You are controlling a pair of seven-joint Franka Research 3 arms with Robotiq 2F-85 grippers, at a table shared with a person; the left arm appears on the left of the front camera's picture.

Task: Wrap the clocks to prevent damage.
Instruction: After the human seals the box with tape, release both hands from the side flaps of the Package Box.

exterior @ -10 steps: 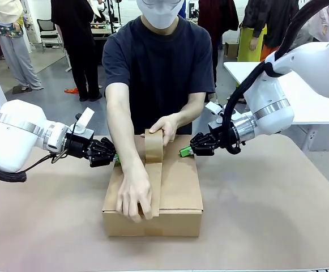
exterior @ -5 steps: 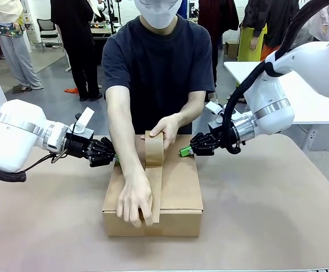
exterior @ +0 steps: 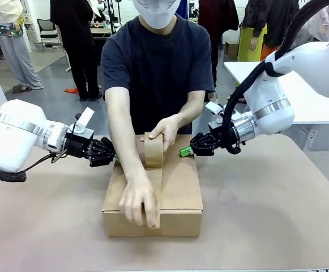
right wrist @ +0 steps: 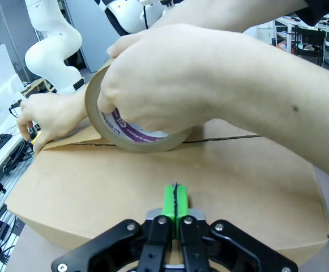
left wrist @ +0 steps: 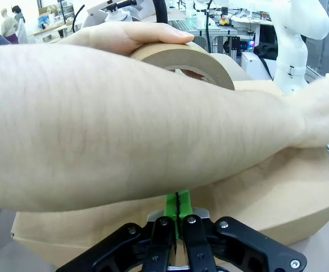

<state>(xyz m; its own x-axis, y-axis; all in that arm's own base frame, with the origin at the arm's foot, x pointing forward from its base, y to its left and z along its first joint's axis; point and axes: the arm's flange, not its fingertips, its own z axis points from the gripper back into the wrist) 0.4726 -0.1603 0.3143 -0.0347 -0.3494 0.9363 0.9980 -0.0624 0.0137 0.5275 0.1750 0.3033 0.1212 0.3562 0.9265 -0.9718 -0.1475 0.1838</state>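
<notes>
- While I'm watching the front feed, my left gripper (exterior: pixel 116 160) sits at the far-left corner of the one cardboard box (exterior: pixel 178 187), green pads squeezed together with nothing between them.
- On its wrist cam the person's forearm (left wrist: pixel 124 124) crosses right in front and blocks most of the box top.
- Middle: one tape roll (exterior: pixel 153 151) stands on the box under one hand (exterior: pixel 165 126). A tape strip (exterior: pixel 155 190) runs to the near edge, where the other hand (exterior: pixel 137 199) presses it down.
- My right gripper (exterior: pixel 184 151) is at the box's far-right edge, pads also closed on nothing.
- The box rests on the brown table (exterior: pixel 266 226).
</notes>
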